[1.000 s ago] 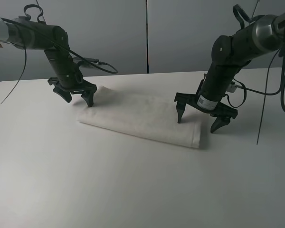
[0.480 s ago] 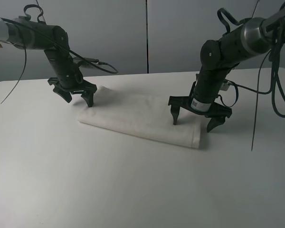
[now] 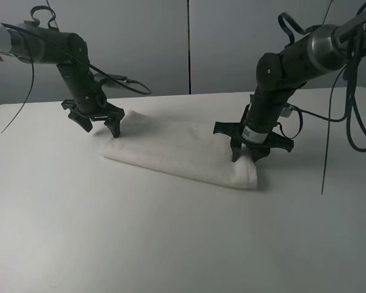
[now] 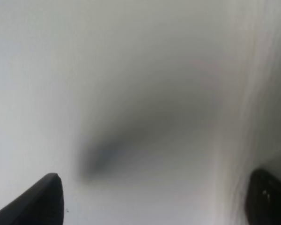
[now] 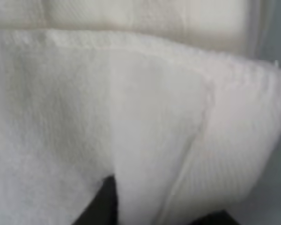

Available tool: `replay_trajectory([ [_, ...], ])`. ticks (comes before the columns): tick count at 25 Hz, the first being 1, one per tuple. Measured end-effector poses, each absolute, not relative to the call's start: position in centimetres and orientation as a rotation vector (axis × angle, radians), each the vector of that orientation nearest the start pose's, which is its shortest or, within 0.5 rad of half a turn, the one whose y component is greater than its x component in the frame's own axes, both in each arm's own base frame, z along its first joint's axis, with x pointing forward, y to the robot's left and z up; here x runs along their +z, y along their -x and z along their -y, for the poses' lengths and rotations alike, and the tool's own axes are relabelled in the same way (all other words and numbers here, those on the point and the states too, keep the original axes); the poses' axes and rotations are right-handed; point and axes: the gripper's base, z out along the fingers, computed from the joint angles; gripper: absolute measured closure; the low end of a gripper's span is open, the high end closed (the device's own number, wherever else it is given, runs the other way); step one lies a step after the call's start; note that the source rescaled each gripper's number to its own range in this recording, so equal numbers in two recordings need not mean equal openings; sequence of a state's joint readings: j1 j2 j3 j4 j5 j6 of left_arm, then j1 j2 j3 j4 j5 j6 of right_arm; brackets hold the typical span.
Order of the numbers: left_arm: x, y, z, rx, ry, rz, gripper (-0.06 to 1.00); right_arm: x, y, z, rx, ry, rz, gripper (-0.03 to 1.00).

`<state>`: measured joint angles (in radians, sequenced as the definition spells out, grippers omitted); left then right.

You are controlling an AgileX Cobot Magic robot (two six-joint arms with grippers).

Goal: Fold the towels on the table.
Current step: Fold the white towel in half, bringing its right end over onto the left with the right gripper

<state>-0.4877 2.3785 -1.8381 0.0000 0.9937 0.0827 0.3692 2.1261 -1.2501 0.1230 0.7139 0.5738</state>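
The table (image 3: 171, 244) is a broad, bare white surface. The towel (image 3: 171, 149) lies across its far middle as a long doubled strip, slanting from the left arm towards the right.

I judge the towel to be light, soft and limp. It will sag and drag rather than hold any shape, and the terry should grip well between the pads. The best hold is at the corners of a short end, pinching through all the layers so the lower one doesn't slip free.

My right gripper (image 3: 246, 155) is at the right-hand end, its jaws pinched together on a raised bunch of cloth. The wrist view shows a fold of towel wedged beside one dark fingertip (image 5: 103, 201).

My left gripper (image 3: 102, 129) hangs spread wide at the opposite far corner, holding nothing. I can't tell whether its tips touch the cloth.
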Motion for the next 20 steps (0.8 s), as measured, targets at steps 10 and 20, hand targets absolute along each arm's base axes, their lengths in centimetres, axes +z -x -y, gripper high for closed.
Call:
replay_trajectory([
  [10,11.0,-42.14,22.35,-0.031,-0.857,-2.895,-0.05,9.01,-35.28,-14.69,0.212,-0.376,-3.083,0.96],
  [20,11.0,-42.15,22.33,-0.026,-0.862,-2.893,-0.05,9.09,-35.0,-15.23,0.301,-0.288,-3.117,0.96],
])
